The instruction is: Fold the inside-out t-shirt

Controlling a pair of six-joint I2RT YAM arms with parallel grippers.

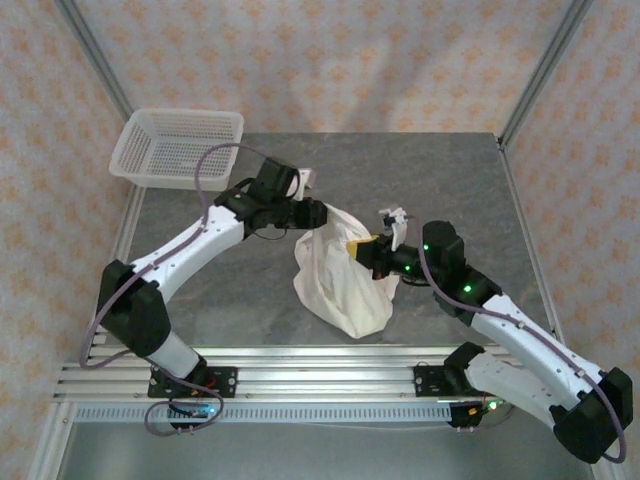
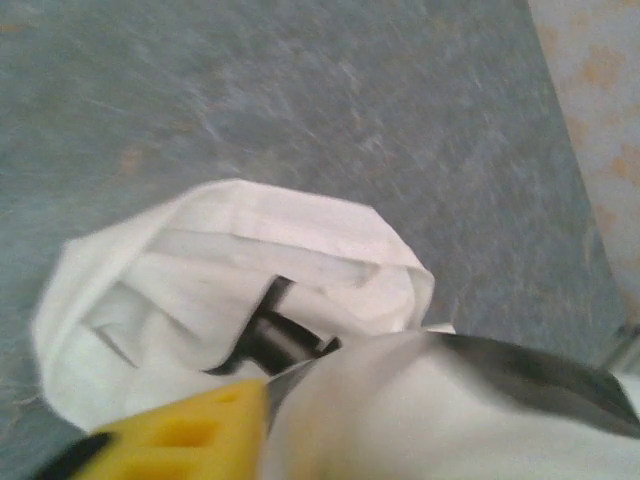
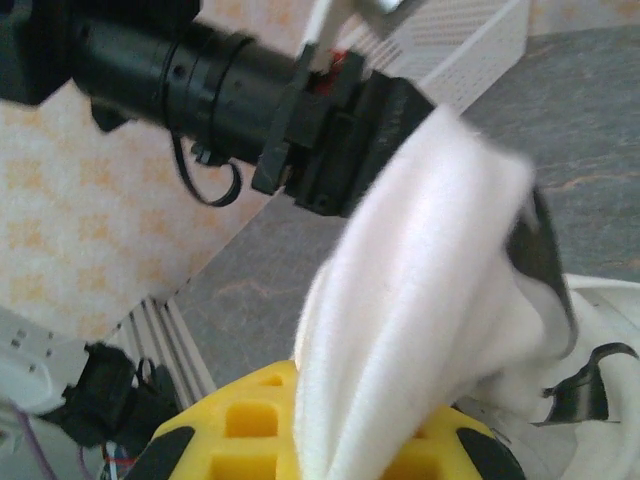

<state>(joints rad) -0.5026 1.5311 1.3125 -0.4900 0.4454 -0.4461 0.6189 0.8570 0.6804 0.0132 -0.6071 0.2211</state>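
The cream-white inside-out t-shirt point(image 1: 340, 280) is held up in a bunch over the middle of the grey table, its lower part resting on the surface. My right gripper point(image 1: 368, 250) grips its right upper edge. In the right wrist view the cloth point(image 3: 430, 280) comes up from between the yellow pads of that gripper point(image 3: 345, 430), which is shut on it. My left gripper point(image 1: 318, 215) is at the shirt's top left. In the left wrist view, shirt cloth point(image 2: 200, 280) drapes over that gripper, leaving one yellow finger point(image 2: 180, 435) showing and its opening hidden.
A white mesh basket point(image 1: 180, 148) stands at the table's back left corner and appears again in the right wrist view point(image 3: 470, 40). The left arm's black wrist point(image 3: 200, 70) hangs close in front of the right gripper. Bare grey tabletop point(image 1: 450, 180) lies around the shirt.
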